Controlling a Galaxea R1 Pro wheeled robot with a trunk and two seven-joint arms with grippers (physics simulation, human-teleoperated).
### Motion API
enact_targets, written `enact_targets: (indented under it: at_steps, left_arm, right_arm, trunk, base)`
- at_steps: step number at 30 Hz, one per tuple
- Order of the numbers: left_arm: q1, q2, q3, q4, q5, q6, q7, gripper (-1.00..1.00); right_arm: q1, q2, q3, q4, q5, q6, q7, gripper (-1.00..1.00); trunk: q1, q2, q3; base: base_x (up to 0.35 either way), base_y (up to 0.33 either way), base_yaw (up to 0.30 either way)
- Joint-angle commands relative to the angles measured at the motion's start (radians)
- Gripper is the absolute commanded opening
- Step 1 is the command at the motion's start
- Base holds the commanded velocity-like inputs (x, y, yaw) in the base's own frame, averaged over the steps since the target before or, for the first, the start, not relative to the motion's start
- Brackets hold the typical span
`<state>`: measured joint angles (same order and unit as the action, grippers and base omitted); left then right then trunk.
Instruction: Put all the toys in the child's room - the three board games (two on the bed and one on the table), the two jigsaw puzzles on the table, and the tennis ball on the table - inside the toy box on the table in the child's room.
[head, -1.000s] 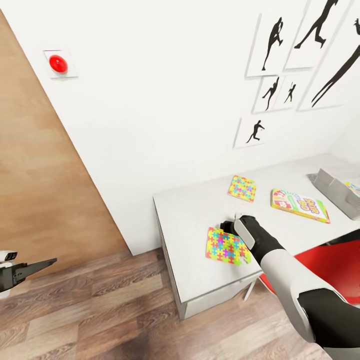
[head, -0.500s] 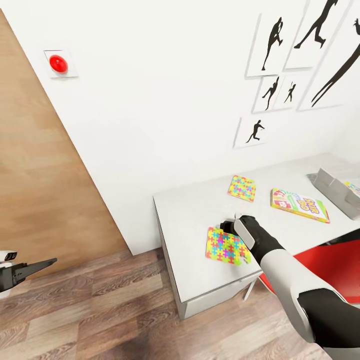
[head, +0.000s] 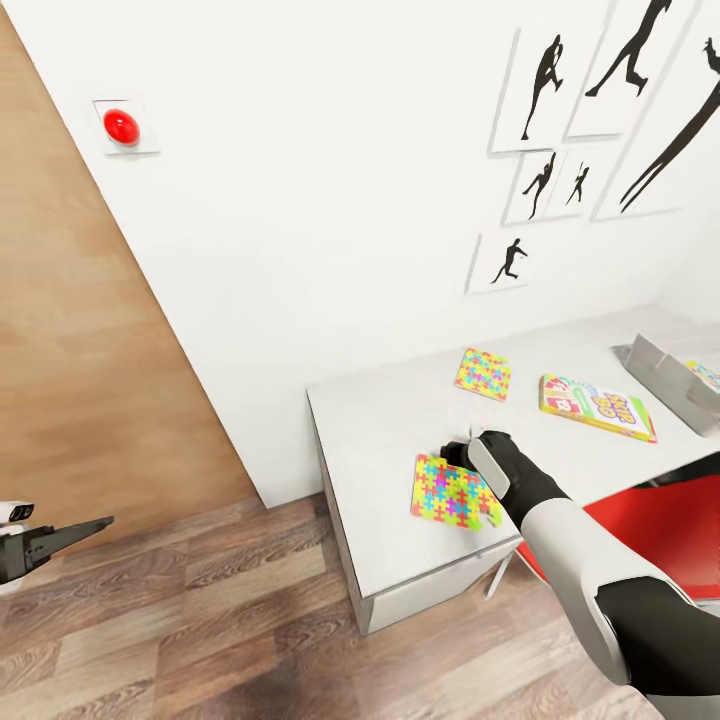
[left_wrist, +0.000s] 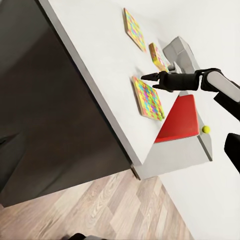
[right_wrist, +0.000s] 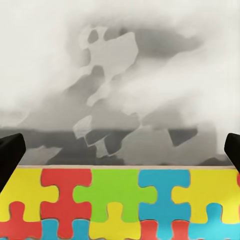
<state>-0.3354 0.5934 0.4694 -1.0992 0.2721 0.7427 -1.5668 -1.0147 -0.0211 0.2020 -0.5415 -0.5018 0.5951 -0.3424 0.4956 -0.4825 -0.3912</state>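
Note:
Two jigsaw puzzles are at the white table (head: 380, 420): a near one (head: 452, 492) held above it by the front corner and a far one (head: 483, 374) lying on it towards the wall. A "Skip-Bo" board game (head: 597, 405) lies to their right. The grey toy box (head: 665, 375) stands at the right edge of the head view. My right gripper (head: 460, 450) holds the near jigsaw by its far edge. In the right wrist view that jigsaw (right_wrist: 120, 205) sits between the spread fingertips (right_wrist: 10, 152). A tennis ball (left_wrist: 206, 129) rests beyond the red chair. My left gripper (head: 75, 532) hangs over the floor.
A red chair (head: 650, 530) is tucked under the table beside my right arm. A brown wooden door (head: 80, 350) stands at the left, wood-plank floor (head: 200, 620) lies below, and silhouette pictures (head: 600, 90) and a red button (head: 121, 126) hang on the white wall.
The whole head view has shifted slightly, so the camera moved. My right gripper stays at the near jigsaw's edge and the left arm has not moved.

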Motion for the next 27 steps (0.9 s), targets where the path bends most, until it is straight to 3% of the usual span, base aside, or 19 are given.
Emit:
enact_targets:
  at_steps: [1, 19, 27]
  left_arm:
    - [-0.001, 0.0, 0.0, 0.0, -0.001, 0.011, -0.004, 1.0]
    - [-0.001, 0.0, 0.0, 0.001, -0.001, 0.011, -0.004, 1.0]
    - [-0.001, 0.0, 0.0, 0.001, -0.001, 0.011, -0.004, 1.0]
  right_arm:
    - [-0.001, -0.002, 0.008, -0.002, -0.011, 0.003, -0.009, 1.0]
    - [-0.001, -0.002, 0.007, -0.002, -0.012, 0.003, -0.007, 1.0]
    - [-0.001, -0.002, 0.008, -0.002, -0.012, 0.003, -0.007, 1.0]
  trunk:
    - [0.0, -0.002, -0.002]
    - [0.0, -0.002, -0.002]
    - [0.0, -0.002, -0.002]
  base:
    - [-0.004, 0.0, 0.0]
    - [-0.002, 0.0, 0.0]
    - [-0.124, 0.0, 0.0]
